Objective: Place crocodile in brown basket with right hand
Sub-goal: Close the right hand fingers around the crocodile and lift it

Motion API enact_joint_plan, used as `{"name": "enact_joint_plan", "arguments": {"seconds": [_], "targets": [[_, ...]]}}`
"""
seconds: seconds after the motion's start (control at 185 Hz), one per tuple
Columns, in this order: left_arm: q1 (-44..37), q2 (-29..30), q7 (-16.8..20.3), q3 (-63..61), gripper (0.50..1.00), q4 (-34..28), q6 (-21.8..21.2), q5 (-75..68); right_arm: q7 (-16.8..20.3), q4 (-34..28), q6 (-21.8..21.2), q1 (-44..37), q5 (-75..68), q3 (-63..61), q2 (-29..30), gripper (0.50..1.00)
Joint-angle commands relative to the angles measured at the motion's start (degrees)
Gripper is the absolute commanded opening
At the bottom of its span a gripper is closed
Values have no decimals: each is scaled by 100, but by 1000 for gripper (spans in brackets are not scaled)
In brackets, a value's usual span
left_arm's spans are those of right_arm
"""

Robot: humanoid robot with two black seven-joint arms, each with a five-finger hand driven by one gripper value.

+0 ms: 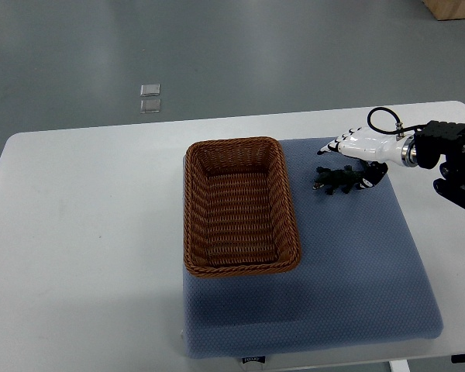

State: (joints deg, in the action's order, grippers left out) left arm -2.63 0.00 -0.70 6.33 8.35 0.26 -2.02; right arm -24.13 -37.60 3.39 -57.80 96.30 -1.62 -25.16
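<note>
A small dark green crocodile toy (339, 179) lies on the blue-grey mat (349, 263), just right of the brown wicker basket (196, 203), which is empty. My right hand (355, 147), white with dark fingertips, comes in from the right edge and hovers directly over the crocodile's right end. Its fingers (332, 146) stretch out to the left and are open, not wrapped around the toy. The part of the toy under the palm is partly hidden. The left arm does not show.
The mat lies on a white table (85, 232), whose far edge borders grey floor. Two small clear squares (149, 98) lie on the floor beyond the table. A wooden box corner (456, 8) shows at the top right.
</note>
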Motion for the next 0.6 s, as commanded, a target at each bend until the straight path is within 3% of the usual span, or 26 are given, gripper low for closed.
{"name": "enact_joint_plan", "arguments": {"seconds": [0.0,0.108,0.281,0.367,0.593], "targets": [[0,0,0,0,1000,0,0,0,22,25,13,23,3,-5,37,919],[0,0,0,0,1000,0,0,0,22,51,22,23,3,4,55,897],[0,0,0,0,1000,0,0,0,22,69,13,23,3,4,55,721],[0,0,0,0,1000,0,0,0,22,69,13,23,3,4,55,658],[0,0,0,0,1000,0,0,0,13,69,-5,23,3,4,90,576]]}}
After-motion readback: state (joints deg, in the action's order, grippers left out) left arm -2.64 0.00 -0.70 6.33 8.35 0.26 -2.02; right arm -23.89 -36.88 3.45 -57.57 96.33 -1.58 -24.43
